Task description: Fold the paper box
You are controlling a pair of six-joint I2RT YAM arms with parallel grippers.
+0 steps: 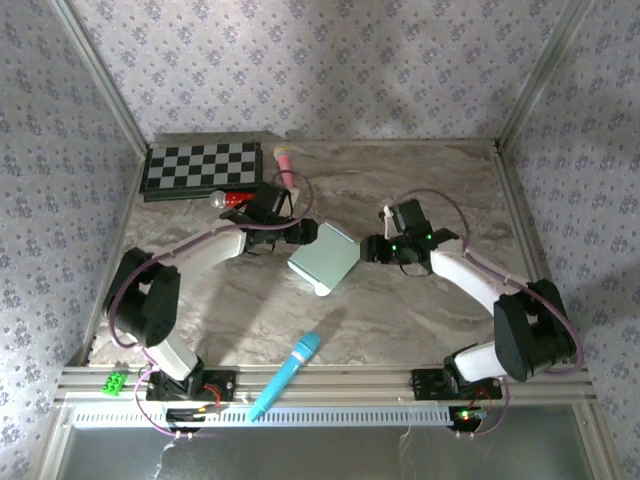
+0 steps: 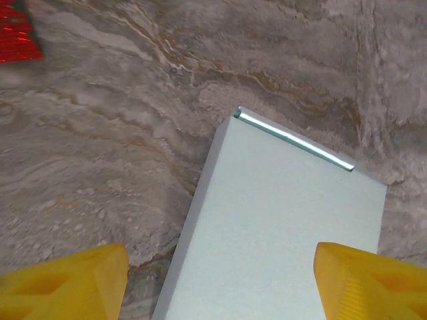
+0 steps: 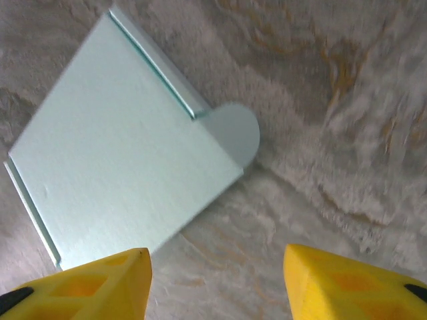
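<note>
Here the paper box [image 1: 325, 257] lies flat and closed on the worktop [image 1: 420, 310], its inside hidden, between the left fingers [image 2: 60, 283] and the right fingers [image 3: 347, 283], both pairs spread wide and holding nothing. A rounded tab [image 3: 233, 130] pokes from one corner, and a red thing [image 2: 17, 33] is cut off at the left wrist view's edge. The worktop is marbled grey-brown; flowered wallpaper [image 1: 330, 60] lines the walls.

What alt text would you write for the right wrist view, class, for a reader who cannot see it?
A flat pale mint-blue paper box lies on a marbled table, one rounded tab sticking out from its side. The right claw hangs open, its yellow fingertips apart at the bottom edge.
</note>
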